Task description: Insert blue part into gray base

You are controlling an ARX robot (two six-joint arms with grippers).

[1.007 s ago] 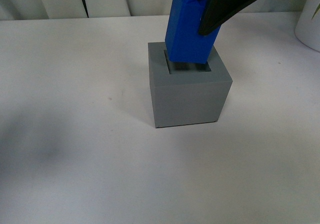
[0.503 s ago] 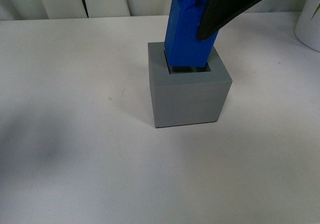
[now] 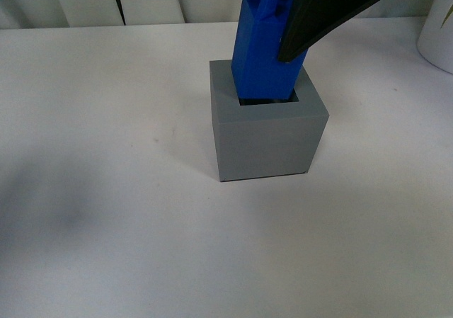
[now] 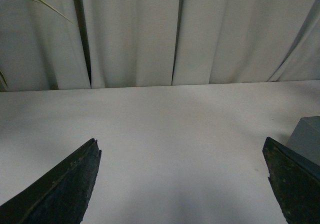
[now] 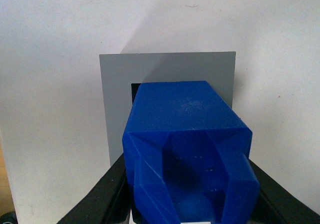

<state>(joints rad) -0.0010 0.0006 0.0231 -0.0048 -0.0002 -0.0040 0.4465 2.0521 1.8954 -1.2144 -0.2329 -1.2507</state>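
Your right claw [image 5: 186,156] clamps the blue part [image 3: 265,56], whose lower end sits in the gray base [image 3: 269,137] recess on the desk [image 3: 106,190]. Keep it square and press straight down. Your left claw [image 4: 180,144] hangs spread, empty.

Front view: from our body we look down, near, at the matte gray plastic cube [image 3: 269,144].
Left wrist: low, facing pale curtains [image 4: 135,34].
Right wrist: straight down, close.
Shared: that cube, in all three.
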